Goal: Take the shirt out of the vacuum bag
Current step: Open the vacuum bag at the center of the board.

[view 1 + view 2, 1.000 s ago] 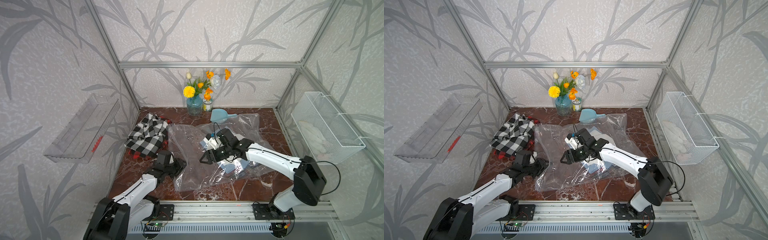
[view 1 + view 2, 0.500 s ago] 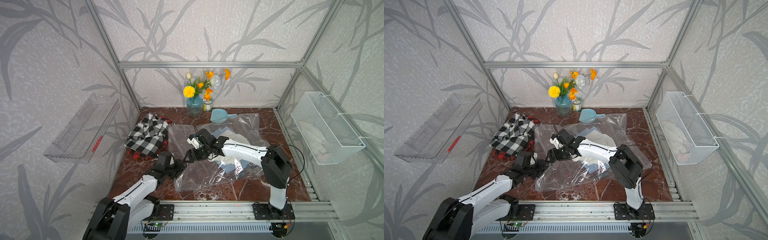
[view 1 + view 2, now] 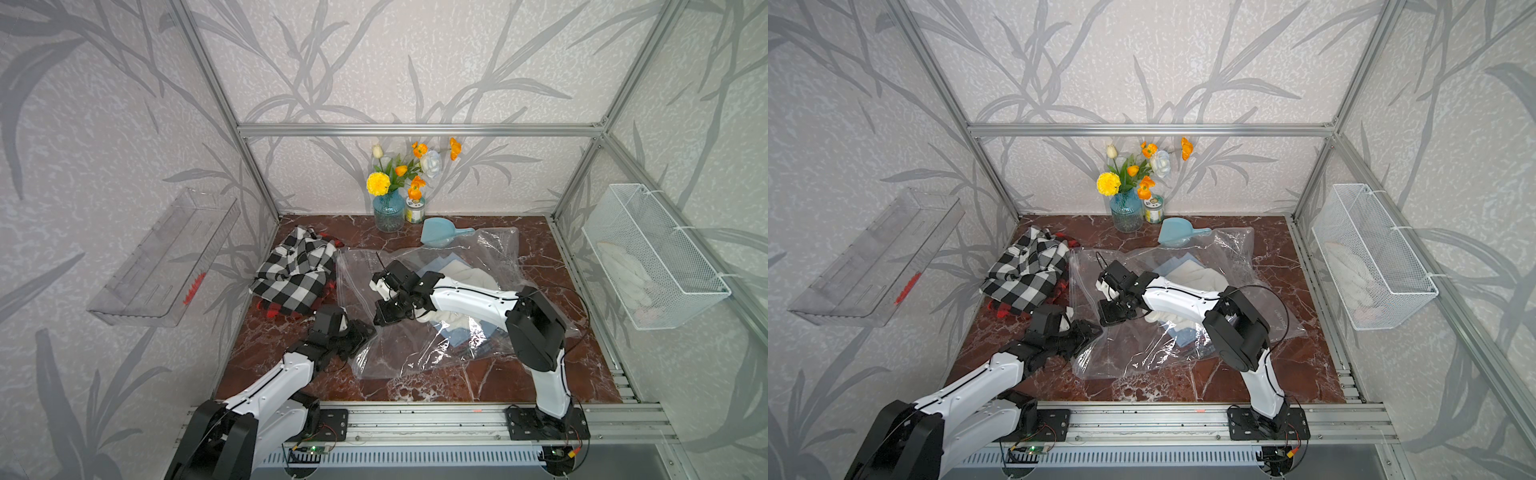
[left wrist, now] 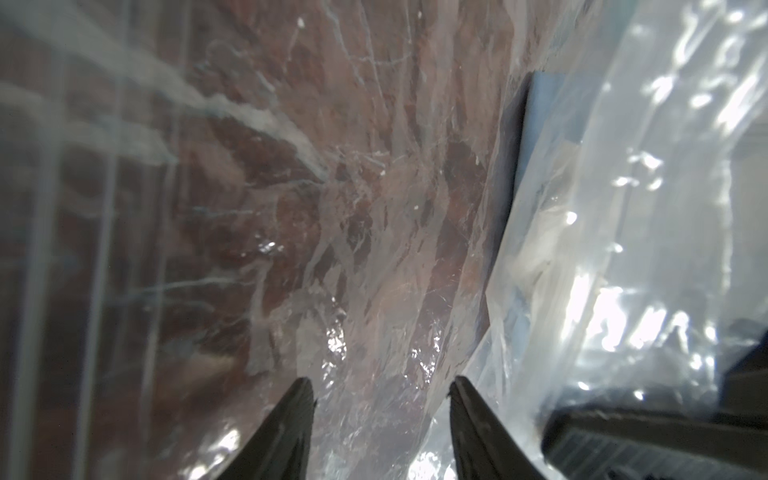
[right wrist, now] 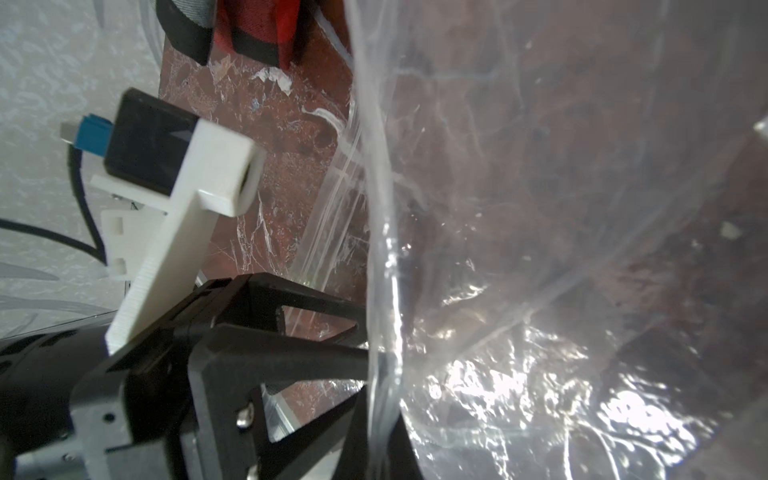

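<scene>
- In both top views the left gripper is reaching in at the mouth edge of the vacuum bag. Its fingers are standing apart and clamping nothing.
- The right gripper is hovering just above those fingertips with its own fingers pressed together. It seems to be pinching the upper film, probably so that the mouth is gaping for the other arm.
- The shirt, pale folded cloth on a blue layer, is lying inside the bag, just beyond both sets of fingertips.
- A checked cloth is lying outside the bag, back behind the left fingers and apart from them.
- In the left wrist view the two dark fingers are spreading wide, with film and the marble table showing between them. The pale and blue cloth is lying ahead of the tips, off to one finger's side and under the film. Nothing is being gripped, likely because the arm is working deeper first.
- In the right wrist view the left gripper's fingers are poking in at the film's rim. That rim is running down toward the right gripper's own fingers, which are barely showing, so the pinch is my reading and not something plainly seen.
</scene>
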Tool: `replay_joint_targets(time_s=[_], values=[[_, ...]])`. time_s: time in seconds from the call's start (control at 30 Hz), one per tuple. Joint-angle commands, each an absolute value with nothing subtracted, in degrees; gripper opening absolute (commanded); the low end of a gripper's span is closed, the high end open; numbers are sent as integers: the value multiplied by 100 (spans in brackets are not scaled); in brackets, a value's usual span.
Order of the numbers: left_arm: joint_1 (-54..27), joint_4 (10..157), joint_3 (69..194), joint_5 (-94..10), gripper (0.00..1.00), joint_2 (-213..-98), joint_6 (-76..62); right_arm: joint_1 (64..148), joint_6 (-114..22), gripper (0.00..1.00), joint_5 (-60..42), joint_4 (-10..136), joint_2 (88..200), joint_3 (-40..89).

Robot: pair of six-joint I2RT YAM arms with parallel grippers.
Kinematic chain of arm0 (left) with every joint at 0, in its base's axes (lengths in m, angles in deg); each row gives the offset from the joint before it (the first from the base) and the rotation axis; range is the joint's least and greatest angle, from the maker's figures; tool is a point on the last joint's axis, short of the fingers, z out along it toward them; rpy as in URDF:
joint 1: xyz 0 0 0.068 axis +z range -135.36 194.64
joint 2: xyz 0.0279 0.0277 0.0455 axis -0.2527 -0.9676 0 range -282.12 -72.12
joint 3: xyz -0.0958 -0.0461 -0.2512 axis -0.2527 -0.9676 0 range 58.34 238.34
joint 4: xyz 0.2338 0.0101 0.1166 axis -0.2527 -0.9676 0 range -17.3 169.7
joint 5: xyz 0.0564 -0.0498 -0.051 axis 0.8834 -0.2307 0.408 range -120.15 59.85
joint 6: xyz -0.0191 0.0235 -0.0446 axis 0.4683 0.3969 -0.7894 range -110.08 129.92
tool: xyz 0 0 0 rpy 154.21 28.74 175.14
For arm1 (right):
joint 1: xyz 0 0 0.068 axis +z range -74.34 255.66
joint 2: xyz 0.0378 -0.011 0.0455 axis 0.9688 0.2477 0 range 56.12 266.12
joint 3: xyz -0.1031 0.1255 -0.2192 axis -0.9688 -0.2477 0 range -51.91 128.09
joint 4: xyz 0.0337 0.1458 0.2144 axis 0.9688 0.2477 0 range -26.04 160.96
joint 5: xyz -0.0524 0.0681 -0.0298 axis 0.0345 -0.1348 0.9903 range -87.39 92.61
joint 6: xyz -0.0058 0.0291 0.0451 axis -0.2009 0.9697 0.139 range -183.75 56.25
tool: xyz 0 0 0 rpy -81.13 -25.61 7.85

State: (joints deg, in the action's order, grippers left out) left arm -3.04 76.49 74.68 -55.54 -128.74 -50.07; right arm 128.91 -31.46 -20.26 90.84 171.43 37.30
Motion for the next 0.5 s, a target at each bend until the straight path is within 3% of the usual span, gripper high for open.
replay_joint_targets(time_s=[0.0,0.17,0.47], values=[[-313,7183,7436,-4889,67,-12504,-5123,12908,-3314,0,-1814,9379,16307,3697],[-268,7704,7465,-4806,72,-12553,-5327,12919,-3363,0,-1965,9573,15520,3546],[-546,9408,8452,-5973,75,-14403,-5490,13129,-3341,0,-2137,9680,14913,3395]])
